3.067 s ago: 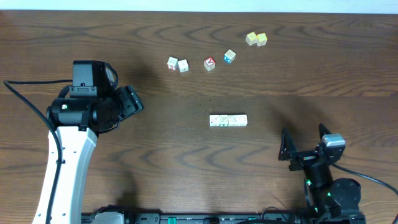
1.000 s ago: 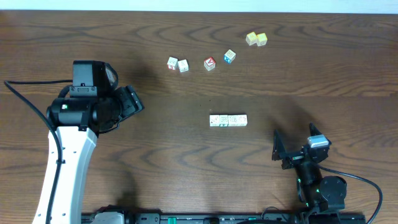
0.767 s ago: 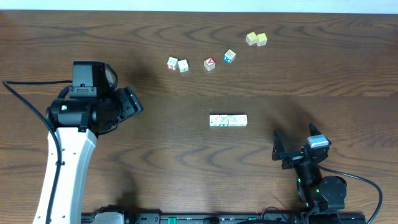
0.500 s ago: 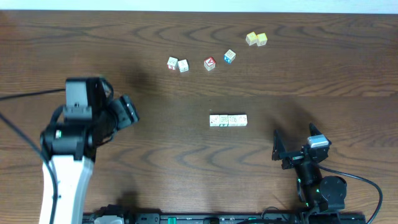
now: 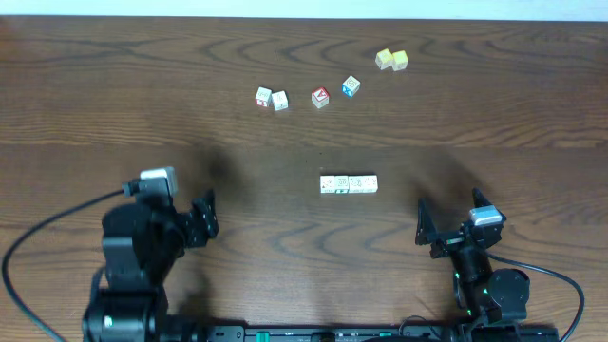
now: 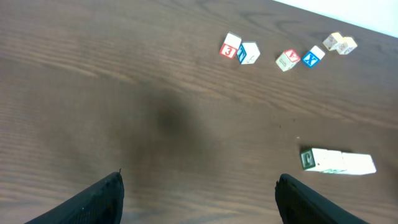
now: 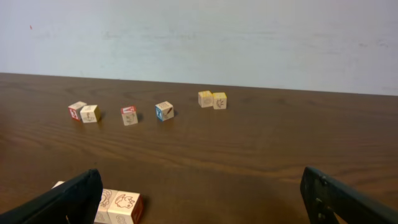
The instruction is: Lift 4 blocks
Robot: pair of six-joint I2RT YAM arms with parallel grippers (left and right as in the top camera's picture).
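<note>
Two grippers, seven groups of wood on one dark, grained wooden table.

Task objects: the row of four blocks lies at mid-table, slightly right of centre, farther out than both grippers and nearer the right one. The cubes touch face to face in one straight left-to-right line, all flat on the table. The top faces are cream-white with small green marks, and the seams between cubes are faint from overhead. From the left wrist, the left end face carries a dark green square mark. From the right wrist, the right end face looks reddish-brown, and the row's left part is hidden behind a finger.

Other cubes (six, loose, along the far part): a cube with a red numeral just beside a cube with a blue mark. To their right are a red-faced cube and a blue-faced cube. Farthest and rightmost are two yellowish cubes, side by side. All are small, sharp-edged and matt.

Left gripper, near left: dark fingers spread wide, nothing between them. Right gripper, near right: jaws likewise released and empty. A pale wall stands behind the table's far edge.
</note>
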